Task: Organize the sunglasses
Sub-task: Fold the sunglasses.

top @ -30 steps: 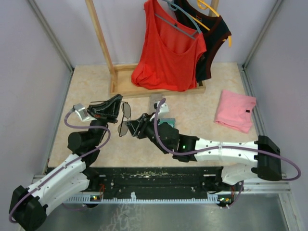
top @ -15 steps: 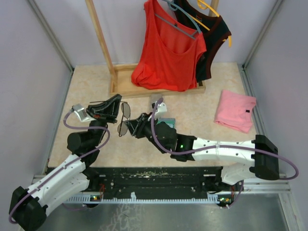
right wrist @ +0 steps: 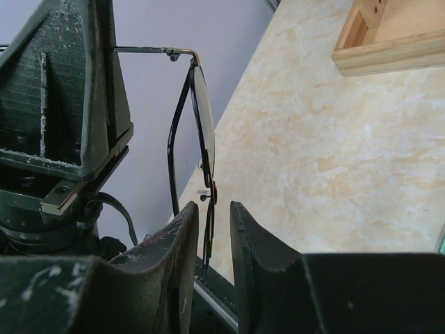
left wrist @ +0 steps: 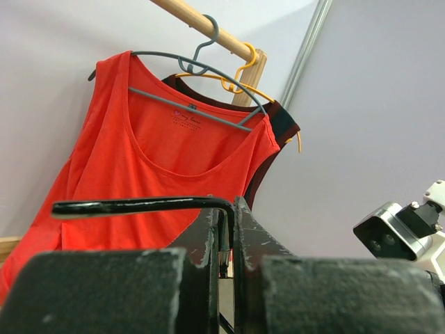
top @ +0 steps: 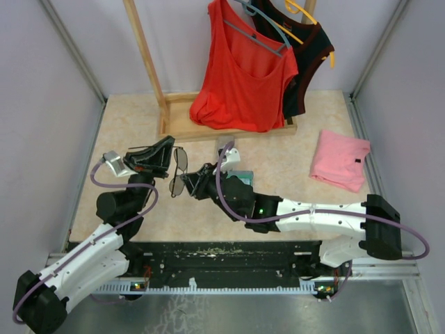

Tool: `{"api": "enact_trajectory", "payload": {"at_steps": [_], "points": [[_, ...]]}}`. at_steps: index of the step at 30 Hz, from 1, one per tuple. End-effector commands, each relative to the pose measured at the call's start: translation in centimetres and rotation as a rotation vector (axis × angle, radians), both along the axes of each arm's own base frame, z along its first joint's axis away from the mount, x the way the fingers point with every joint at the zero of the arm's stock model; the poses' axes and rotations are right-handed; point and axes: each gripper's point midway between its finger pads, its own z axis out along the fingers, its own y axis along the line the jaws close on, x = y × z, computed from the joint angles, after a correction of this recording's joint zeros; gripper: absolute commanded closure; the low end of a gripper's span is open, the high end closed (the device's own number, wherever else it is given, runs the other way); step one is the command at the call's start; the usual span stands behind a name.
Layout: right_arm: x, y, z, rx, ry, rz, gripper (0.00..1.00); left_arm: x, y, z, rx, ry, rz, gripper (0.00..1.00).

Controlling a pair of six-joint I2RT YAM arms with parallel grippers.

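One pair of sunglasses (top: pixel 180 172), a thin dark wire frame with grey lenses, hangs in the air between my two grippers. My left gripper (top: pixel 169 149) is shut on its temple arm by the hinge; in the left wrist view the black wire (left wrist: pixel 139 205) bends down between the closed jaws of that gripper (left wrist: pixel 226 217). My right gripper (top: pixel 192 183) is at the lower lens. In the right wrist view the sunglasses' rim (right wrist: pixel 201 125) runs down into the narrow gap of that gripper (right wrist: pixel 212 223), with the jaws apart.
A wooden rack base (top: pixel 174 129) stands at the back with a red top (top: pixel 243 76) and a dark top (top: pixel 313 56) on hangers. A folded pink cloth (top: pixel 341 161) lies at the right. A teal box (top: pixel 241 176) shows under my right wrist.
My right arm has shifted slightly to the left. The sunglasses and my left gripper have stayed where they were.
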Motion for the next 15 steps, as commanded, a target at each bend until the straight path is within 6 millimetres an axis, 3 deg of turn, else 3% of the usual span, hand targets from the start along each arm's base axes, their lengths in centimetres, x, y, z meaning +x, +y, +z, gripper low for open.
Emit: {"api": "enact_trajectory", "payload": {"at_steps": [1, 15], "points": [[0.74, 0.40, 3.45, 0.085, -0.032, -0.023, 0.75, -0.47, 0.52, 0.72, -0.015, -0.031, 0.013, 1.00], [1.06, 0.14, 3.86, 0.097, -0.046, -0.044, 0.75, -0.54, 0.43, 0.56, -0.012, -0.030, 0.006, 1.00]]}}
